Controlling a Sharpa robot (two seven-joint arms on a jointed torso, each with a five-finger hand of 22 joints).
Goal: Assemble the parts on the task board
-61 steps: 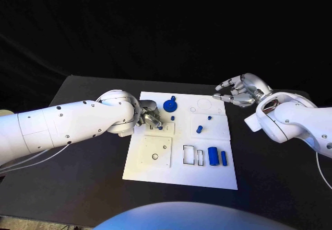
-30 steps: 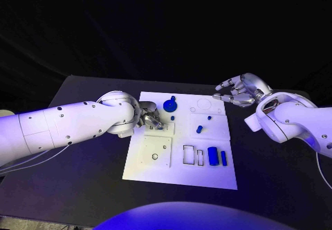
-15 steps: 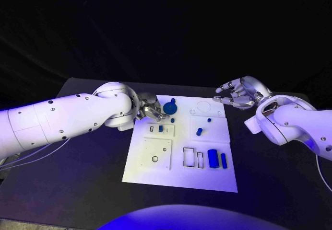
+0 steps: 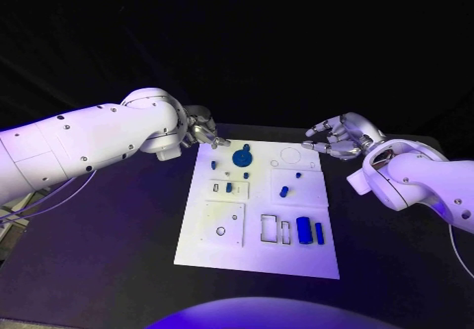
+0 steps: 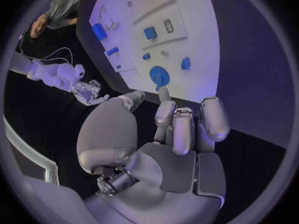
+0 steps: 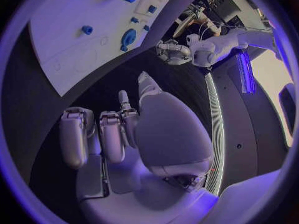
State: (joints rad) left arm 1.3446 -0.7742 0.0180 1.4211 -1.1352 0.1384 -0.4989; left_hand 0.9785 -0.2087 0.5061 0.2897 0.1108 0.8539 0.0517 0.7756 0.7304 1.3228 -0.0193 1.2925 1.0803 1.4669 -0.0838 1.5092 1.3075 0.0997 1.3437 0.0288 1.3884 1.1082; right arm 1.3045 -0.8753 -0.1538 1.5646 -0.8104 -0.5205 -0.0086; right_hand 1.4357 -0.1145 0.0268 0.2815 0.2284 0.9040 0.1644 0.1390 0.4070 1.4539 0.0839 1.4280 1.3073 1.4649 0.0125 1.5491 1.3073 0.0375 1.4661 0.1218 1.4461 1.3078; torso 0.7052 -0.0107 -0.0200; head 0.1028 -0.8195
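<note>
Task board (image 4: 259,257) mid-table, small blue parts (image 4: 304,227) scattered on it. Left hand (image 4: 201,130) off its far left corner, right hand (image 4: 335,140) off its far right corner, both empty, fingers loosely curled. Parts look light, rigid, probably slick; pinch across the sides.

A black bench (image 4: 114,240) with a dull, even top spreads beneath both hands and runs well out to either side of them. Its far edge lies just behind the left hand (image 4: 203,131), and a little farther behind the right hand (image 4: 335,140). The white board's far left corner shows under the left hand's fingertips (image 5: 165,93) and the same dark top under the right hand's fingers (image 6: 74,134). A black backdrop (image 4: 247,55) hangs beyond both hands.
</note>
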